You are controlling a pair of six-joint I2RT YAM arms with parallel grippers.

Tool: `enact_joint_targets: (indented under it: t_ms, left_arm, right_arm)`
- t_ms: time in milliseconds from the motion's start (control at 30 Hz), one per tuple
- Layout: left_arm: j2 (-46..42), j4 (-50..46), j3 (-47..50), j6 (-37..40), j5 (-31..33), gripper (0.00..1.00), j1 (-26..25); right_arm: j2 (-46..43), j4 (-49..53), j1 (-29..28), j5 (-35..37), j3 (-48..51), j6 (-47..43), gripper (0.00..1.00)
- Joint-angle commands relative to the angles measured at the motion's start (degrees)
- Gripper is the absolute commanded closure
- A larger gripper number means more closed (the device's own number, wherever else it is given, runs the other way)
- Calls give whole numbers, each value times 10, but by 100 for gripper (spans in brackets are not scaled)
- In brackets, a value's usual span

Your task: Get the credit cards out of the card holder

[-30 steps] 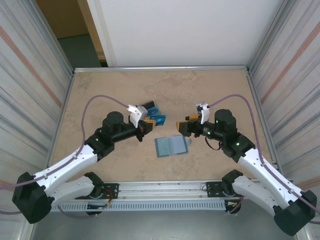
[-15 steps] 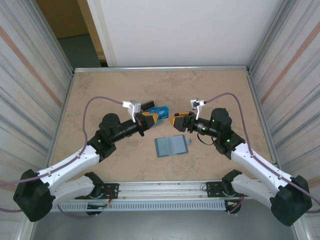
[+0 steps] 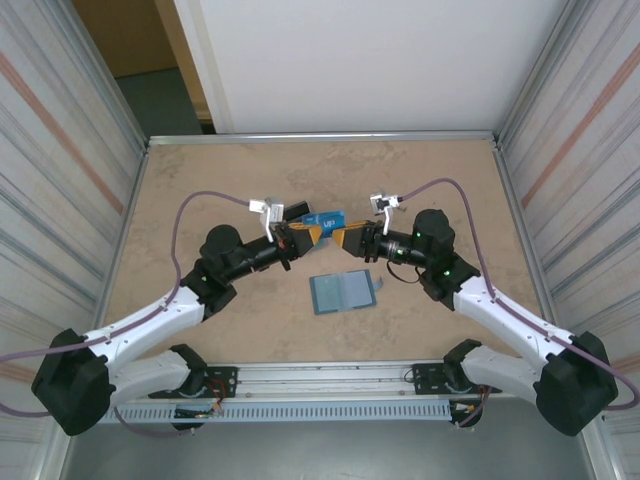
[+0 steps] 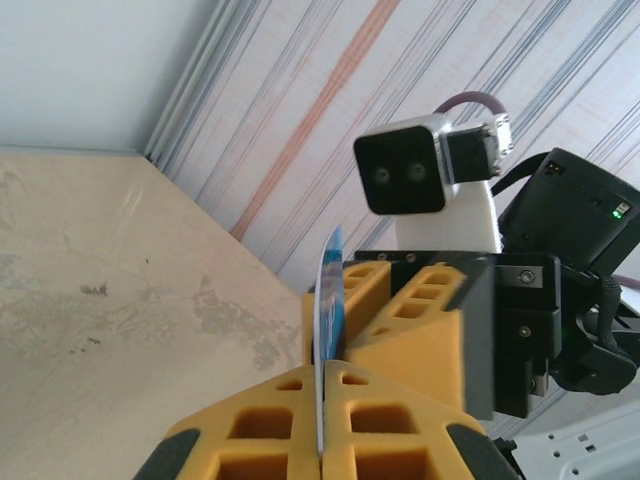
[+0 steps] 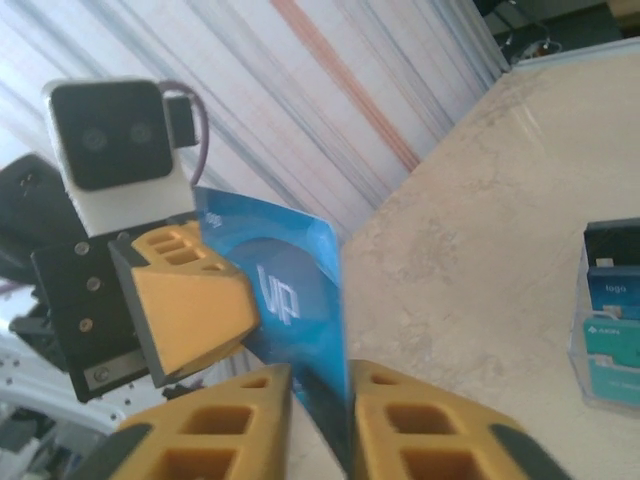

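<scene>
HANDOVER ABOVE THE TABLE: A blue card (image 3: 325, 217), lettered VIP in white, hangs in the air between two robot arms over the sand-coloured table (image 3: 200, 190). The left gripper (image 3: 309, 233) has its yellow fingers pressed together on the card's left end. Seen from the left wrist, the card (image 4: 329, 290) is edge-on and rises straight out of the seam between the two pads. The right gripper (image 3: 346, 238) meets it from the other side, jaws narrow around the card's right end (whether both pads actually press on the plastic cannot be told from these angles). From the right wrist the card (image 5: 290, 290) stands tilted, one corner down between the fingers, and one of the left gripper's yellow fingers overlaps its left side.

The card holder (image 3: 340, 291), a teal-blue bifold, lies open and flat on the table just near of the two grippers. Its pale grey-blue inside faces up, and it is clear of both arms. The other cards (image 5: 610, 330), black, blue and teal and overlapping one another, sit in a clear plastic holder on the table just to the far side of the left gripper. From above, the black one is the plainest of them, peeping out beside that gripper.
</scene>
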State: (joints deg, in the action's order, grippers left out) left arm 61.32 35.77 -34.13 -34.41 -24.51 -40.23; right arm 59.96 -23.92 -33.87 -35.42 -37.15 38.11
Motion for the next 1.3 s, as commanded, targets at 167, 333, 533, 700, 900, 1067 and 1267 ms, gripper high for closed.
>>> enact_joint_targets:
  t_ms: [167, 333, 533, 700, 900, 1067, 1267]
  left_arm:
    - [-7, -11, -5, 10, -27, 82, 11]
    - [-35, -76, -22, 47, -47, 42, 33]
    - [-89, -290, -100, 190, -45, 23, 57]
    - [-67, -496, -217, 316, -40, 21, 57]
    - [9, -601, -311, 380, -131, 23, 56]
    - [55, -620, -349, 407, -184, 27, 57]
    - [90, -640, -367, 432, -226, 46, 50]
  right_arm:
    - [-28, 32, -8, -13, -31, -37, 100]
    - [-59, 92, -8, -4, -35, -71, 100]
    - [-77, 179, -8, -22, -52, -116, 100]
    - [-80, 219, -10, -53, -66, -138, 100]
    - [-74, 227, -16, -67, -73, -147, 100]
    - [-64, 232, -24, -73, -81, -151, 100]
    - [-56, 238, -30, -73, -91, -156, 100]
